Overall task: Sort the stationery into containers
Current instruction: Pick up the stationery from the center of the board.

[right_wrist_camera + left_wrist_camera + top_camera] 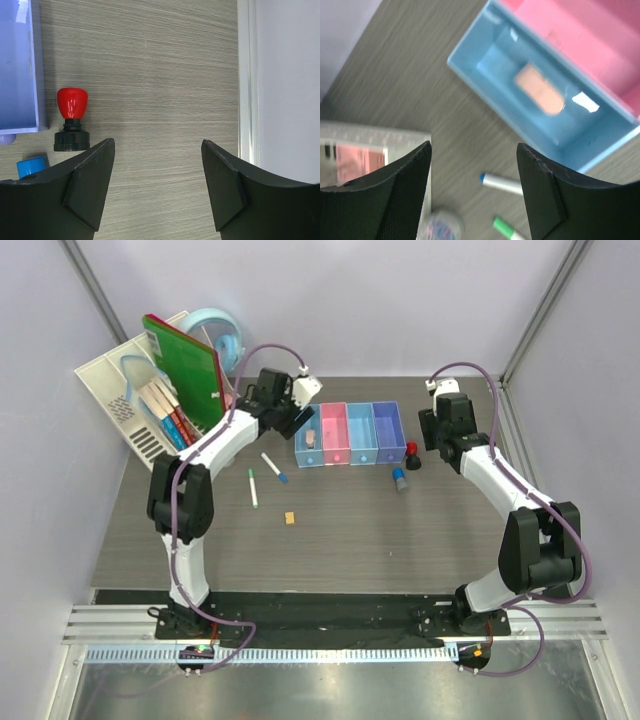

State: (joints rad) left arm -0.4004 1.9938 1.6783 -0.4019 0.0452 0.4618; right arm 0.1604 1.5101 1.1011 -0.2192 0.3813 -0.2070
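The containers are four joined bins: light blue [303,456], pink [335,433], blue [362,432] and violet-blue [389,430]. A pink eraser [539,90] lies inside the light-blue bin [470,75]. My left gripper [474,150] hangs open and empty just left of that bin, shown from above as left gripper [290,422]. On the table lie a blue-capped pen [273,467], a green-capped pen [252,487] and an orange block [289,518]. The red-and-black cylinder [72,120] and the blue-grey cylinder [30,166] stand left of my open, empty right gripper [157,145].
A white slotted organizer [115,390] holding a green book [185,365] stands at the back left, with a pair of light-blue headphones behind it. A metal rail [247,75] edges the table on the right.
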